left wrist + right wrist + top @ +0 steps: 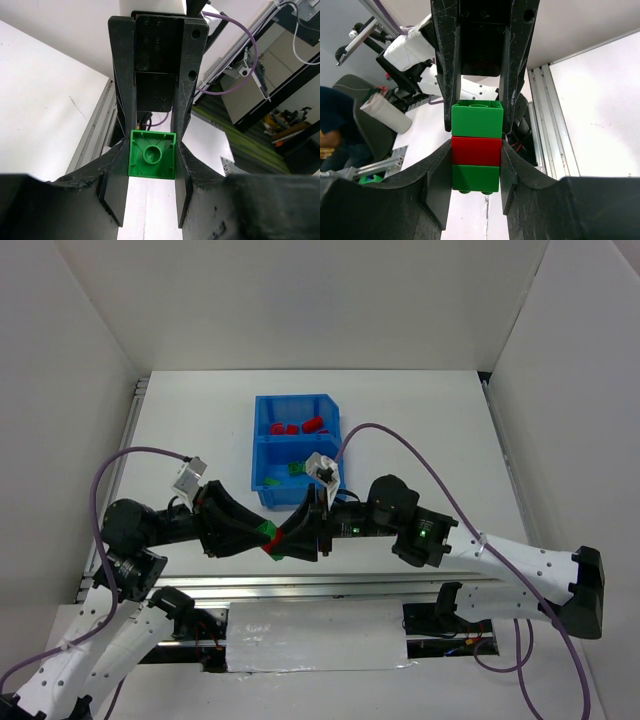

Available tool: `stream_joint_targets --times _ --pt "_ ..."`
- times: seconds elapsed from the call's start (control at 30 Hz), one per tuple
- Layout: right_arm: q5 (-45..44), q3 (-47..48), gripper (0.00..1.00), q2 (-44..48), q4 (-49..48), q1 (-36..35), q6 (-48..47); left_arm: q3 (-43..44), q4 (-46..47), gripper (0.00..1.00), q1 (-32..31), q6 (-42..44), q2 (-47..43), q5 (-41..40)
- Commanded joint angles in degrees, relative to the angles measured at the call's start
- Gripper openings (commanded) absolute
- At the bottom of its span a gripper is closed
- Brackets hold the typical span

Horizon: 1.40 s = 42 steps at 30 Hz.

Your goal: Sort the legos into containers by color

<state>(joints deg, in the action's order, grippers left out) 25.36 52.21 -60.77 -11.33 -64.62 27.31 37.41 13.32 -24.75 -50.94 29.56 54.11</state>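
Note:
A green-red-green stack of legos (269, 539) hangs between my two grippers above the table's near edge. My left gripper (151, 167) is shut on the end green brick (152, 155), whose hollow underside faces its camera. My right gripper (475, 167) is shut on the red brick (475, 151) and the lower green brick (475, 178). The upper green brick (476, 120) sits between the left gripper's fingers opposite. The blue bin (262, 452) stands beyond, with red legos (301, 426) in its far container and green legos (295, 469) in the near one.
White walls enclose the table on three sides. An aluminium rail (330, 585) runs along the near edge under the grippers. Purple cables (400, 440) loop over both arms. The right arm's wrist reaches up to the bin's near right corner.

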Motion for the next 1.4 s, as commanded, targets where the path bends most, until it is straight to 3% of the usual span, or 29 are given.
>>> stream_joint_targets --times 0.0,0.07,0.3,0.4,0.47,0.53,0.6,0.67,0.7,0.9,1.1,1.37 --pt "1.4 -0.7 0.11 1.8 -2.6 0.4 -4.4 4.4 -3.7 0.0 -0.4 3.8 0.3 -2.1" --pt "1.5 -2.8 0.0 3.9 -3.3 1.0 -5.2 5.7 -5.3 0.0 -0.5 5.0 0.7 -2.5" --pt "-0.1 -9.0 0.0 11.1 -2.9 3.4 -5.6 8.1 -3.7 0.0 -0.5 5.2 4.4 -2.3" --pt "-3.6 -10.7 0.0 15.0 0.2 4.5 -6.0 10.6 -5.6 0.0 -0.4 9.1 6.7 -4.3" --pt "-7.9 -11.8 0.0 19.2 1.7 5.0 -5.0 11.8 -9.6 0.0 -0.5 12.8 9.6 -10.2" --pt "-19.4 -12.0 0.01 22.1 6.1 5.0 -2.1 13.0 -11.0 0.0 -0.5 17.2 14.5 -16.4" --pt "-33.7 -10.4 0.01 25.0 12.8 5.1 3.8 14.2 -11.2 0.0 -1.0 18.2 21.9 -30.0" --pt "-39.8 -8.6 0.0 26.1 18.9 5.3 7.3 15.6 -10.7 0.0 -2.3 18.4 27.2 -44.7" --pt "-43.0 -8.2 0.0 26.3 20.2 5.3 10.0 16.8 -9.5 0.0 -2.5 18.2 32.5 -48.0" --pt "-45.2 -7.4 0.01 28.7 23.2 5.3 13.6 24.9 -9.6 0.0 -4.2 20.3 50.2 -53.8" --pt "-44.7 -5.7 0.03 27.0 24.8 5.3 12.9 26.7 -11.8 0.0 -6.5 20.3 56.2 -57.9" --pt "-44.5 -6.9 0.02 27.4 25.1 5.3 11.8 28.3 -13.1 0.0 -6.9 20.1 62.3 -57.2"
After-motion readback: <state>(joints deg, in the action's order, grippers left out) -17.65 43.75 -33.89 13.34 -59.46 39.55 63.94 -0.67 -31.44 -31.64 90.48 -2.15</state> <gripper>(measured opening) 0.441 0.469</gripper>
